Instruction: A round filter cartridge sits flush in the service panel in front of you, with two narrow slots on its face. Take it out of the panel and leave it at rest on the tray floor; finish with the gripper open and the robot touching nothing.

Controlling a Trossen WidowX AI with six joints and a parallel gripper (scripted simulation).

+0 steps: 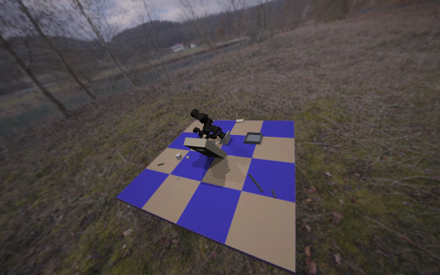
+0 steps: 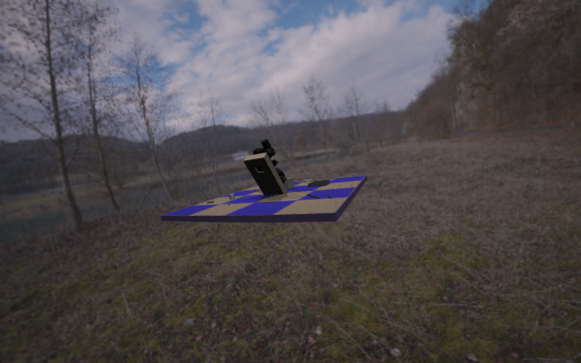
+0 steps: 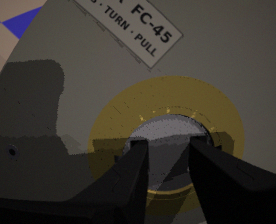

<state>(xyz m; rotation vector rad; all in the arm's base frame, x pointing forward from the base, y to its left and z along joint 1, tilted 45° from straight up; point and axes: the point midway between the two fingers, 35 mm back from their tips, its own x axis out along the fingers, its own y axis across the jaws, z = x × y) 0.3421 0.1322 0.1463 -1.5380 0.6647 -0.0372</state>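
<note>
The round grey filter cartridge (image 3: 164,129) sits in the service panel (image 3: 94,75) (image 1: 195,142) (image 2: 268,181), inside a yellow ring (image 3: 214,95). My gripper (image 3: 166,147) is shut on the cartridge, with its two dark fingertips at the slots on its face. Small dark notches show at the cartridge's rim on both sides. Whether it stands out of the panel at all I cannot tell. The panel hides the gripper in the top and exterior views. The dark grey tray (image 1: 252,143) (image 2: 319,183) stands away to the right of the panel in the top view.
A grey upright plate (image 1: 227,137) stands beside the panel, close to the arm (image 1: 208,128). A pale block (image 1: 239,120) lies at the back. A small cylinder (image 1: 178,156), a dark piece (image 1: 160,164) and two dark bars (image 1: 255,183) (image 1: 273,193) lie on the checkered board.
</note>
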